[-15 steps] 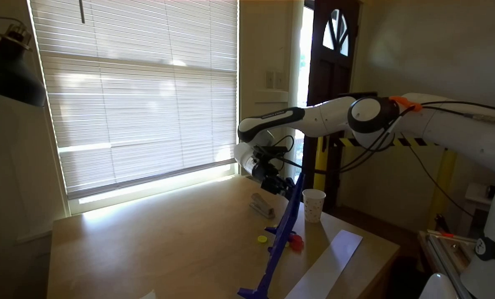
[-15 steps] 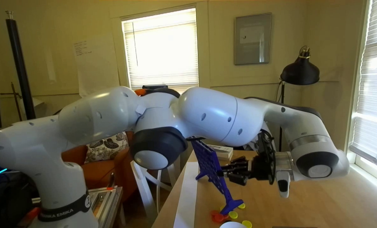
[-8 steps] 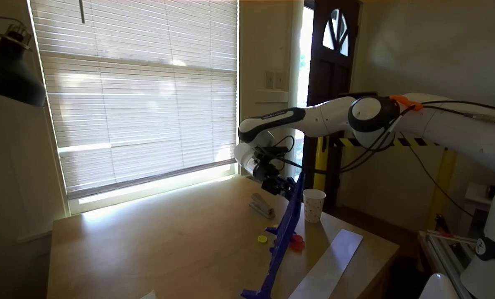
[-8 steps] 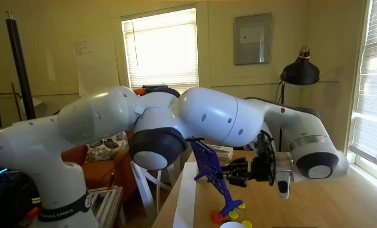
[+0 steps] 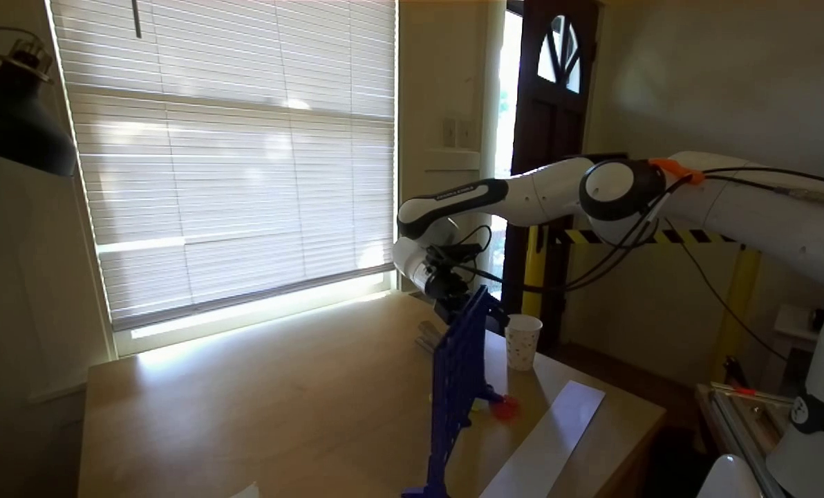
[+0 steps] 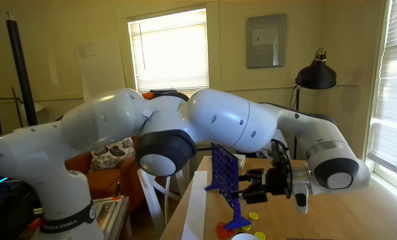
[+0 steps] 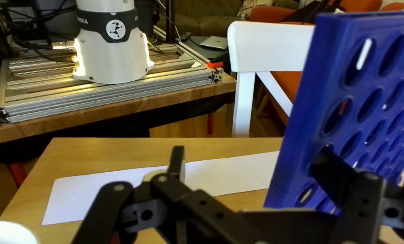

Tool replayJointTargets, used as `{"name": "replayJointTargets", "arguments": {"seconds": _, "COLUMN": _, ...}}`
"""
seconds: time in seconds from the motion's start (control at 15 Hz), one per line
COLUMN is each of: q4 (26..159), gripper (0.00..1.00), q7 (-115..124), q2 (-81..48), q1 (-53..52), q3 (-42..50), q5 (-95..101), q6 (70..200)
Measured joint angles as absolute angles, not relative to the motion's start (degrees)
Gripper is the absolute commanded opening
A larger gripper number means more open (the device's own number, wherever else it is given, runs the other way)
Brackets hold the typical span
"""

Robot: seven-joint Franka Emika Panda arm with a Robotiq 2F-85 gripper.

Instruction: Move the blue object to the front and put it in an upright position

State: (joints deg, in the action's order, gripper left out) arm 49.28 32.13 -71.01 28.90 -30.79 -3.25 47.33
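1. Wrist view: the fingers (image 7: pixel 177 159) are standing wide apart, released, one overlapping the holed face of the blue Connect Four grid (image 7: pixel 356 91); contact is not showing clearly
2. In both exterior views, the grid is standing upright on the worktop (image 6: pixel 351 216), beside a white paper strip (image 6: pixel 195 206)
3. Red discs (image 6: pixel 222 232) and yellow discs (image 6: pixel 253 216) are lying near its foot

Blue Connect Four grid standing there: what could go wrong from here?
The open gripper has a finger right by the blue Connect Four grid; if it catches a hole while backing away, the grid could tip.

One foot sits among red discs and yellow discs; it may be resting on one, though I can't tell, and could wobble.

The speckled cup looks close to the gripper in an exterior view, so a swing might knock it over.
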Motion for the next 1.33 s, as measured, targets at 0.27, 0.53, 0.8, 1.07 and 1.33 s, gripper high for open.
{"name": "replayJointTargets", "arguments": {"seconds": 0.27, "q4": 49.2, "gripper": 1.0, "q7": 30.15, "q2": -70.02, "q1": 27.39, "q3": -27.1, "q5": -2.73, "q6": 47.33}}
{"name": "replayJointTargets", "arguments": {"seconds": 0.53, "q4": 48.31, "gripper": 1.0, "q7": 25.83, "q2": -68.65, "q1": 24.41, "q3": -21.01, "q5": -2.6, "q6": 47.37}}
{"name": "replayJointTargets", "arguments": {"seconds": 0.8, "q4": 43.39, "gripper": 1.0, "q7": 14.3, "q2": -67.9, "q1": 17.1, "q3": -8.2, "q5": -2.89, "q6": 47.7}}
{"name": "replayJointTargets", "arguments": {"seconds": 1.07, "q4": 36.4, "gripper": 1.0, "q7": 6.62, "q2": -69.01, "q1": 15.36, "q3": -7.68, "q5": 1.6, "q6": 48.87}}
{"name": "replayJointTargets", "arguments": {"seconds": 1.33, "q4": 31.13, "gripper": 1.0, "q7": -2.6, "q2": -69.57, "q1": 13.78, "q3": -5.93, "q5": 4.72, "q6": 53.86}}
